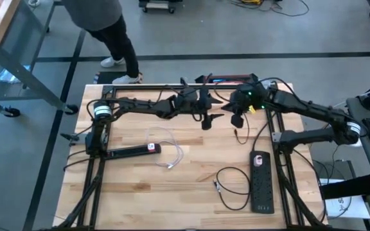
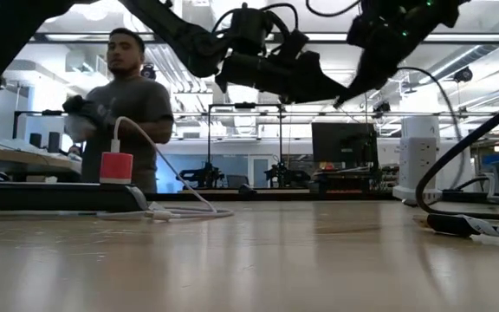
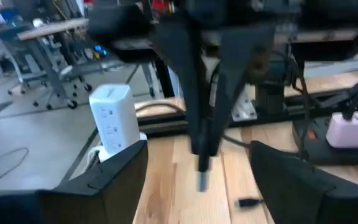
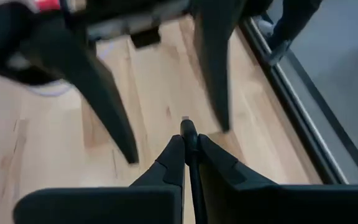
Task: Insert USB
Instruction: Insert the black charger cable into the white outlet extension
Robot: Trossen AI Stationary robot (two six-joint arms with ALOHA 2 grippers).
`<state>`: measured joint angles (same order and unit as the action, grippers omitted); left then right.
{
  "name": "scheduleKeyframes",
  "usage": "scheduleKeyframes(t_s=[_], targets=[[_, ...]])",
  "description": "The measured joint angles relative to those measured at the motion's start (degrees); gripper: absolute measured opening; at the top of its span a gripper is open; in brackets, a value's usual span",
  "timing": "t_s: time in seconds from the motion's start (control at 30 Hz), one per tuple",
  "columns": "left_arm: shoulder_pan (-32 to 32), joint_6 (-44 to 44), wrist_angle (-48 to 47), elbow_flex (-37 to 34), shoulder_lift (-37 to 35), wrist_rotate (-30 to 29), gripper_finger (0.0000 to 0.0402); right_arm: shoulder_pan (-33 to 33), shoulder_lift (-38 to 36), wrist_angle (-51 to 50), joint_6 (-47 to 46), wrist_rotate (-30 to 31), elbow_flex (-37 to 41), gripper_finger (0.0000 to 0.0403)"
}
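Right gripper (image 4: 190,144) is clenched on a USB plug (image 4: 186,126), raised above the table (image 1: 191,186). Left gripper (image 3: 199,168) is spread wide, facing it.

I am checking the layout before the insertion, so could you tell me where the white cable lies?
In the high view, the white cable lies looped on the table's left half, just right of the black power strip and below the left arm.

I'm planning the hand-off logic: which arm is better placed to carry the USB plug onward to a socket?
The right, probably. The right gripper is shut on the black cable's plug, raised above the table's far side. The left gripper faces it with open fingers, holding nothing.
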<state>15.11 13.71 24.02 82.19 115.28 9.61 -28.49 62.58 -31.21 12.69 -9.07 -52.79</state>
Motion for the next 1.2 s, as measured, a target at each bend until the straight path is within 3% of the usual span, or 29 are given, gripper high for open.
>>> scheduleKeyframes(t_s=[0.13,0.27,0.53,0.73,0.93,1.07,1.2], targets=[[0.00,0.69,-2.21,0.59,-0.04,-0.47,0.0205,0.06,2.46,0.00,0.39,-1.71,-2.74,0.0008],[-0.07,0.03,-2.17,0.60,-0.29,-5.95,0.0152,0.11,4.16,0.35,-0.01,-4.67,-4.14,0.0008],[0.07,0.74,-4.62,0.93,-1.09,-7.11,0.0020,0.02,5.45,0.16,-0.20,-4.41,-5.84,0.0008],[0.20,0.57,-7.87,0.18,-4.45,-7.11,0.0012,0.11,5.48,0.47,-1.56,-5.16,-7.57,0.0023],[0.70,0.61,-7.48,-3.19,-7.42,-8.89,0.0005,0.00,5.56,-0.73,-7.68,-4.50,-10.84,0.0117],[1.17,1.19,-6.28,-6.49,-8.42,-10.31,0.0003,0.00,5.52,-1.43,-14.52,2.67,-13.97,0.0177],[2.03,2.30,-5.11,-8.48,-10.06,-10.84,0.0003,-1.37,5.76,-9.53,-23.19,19.99,-17.89,0.0213]])
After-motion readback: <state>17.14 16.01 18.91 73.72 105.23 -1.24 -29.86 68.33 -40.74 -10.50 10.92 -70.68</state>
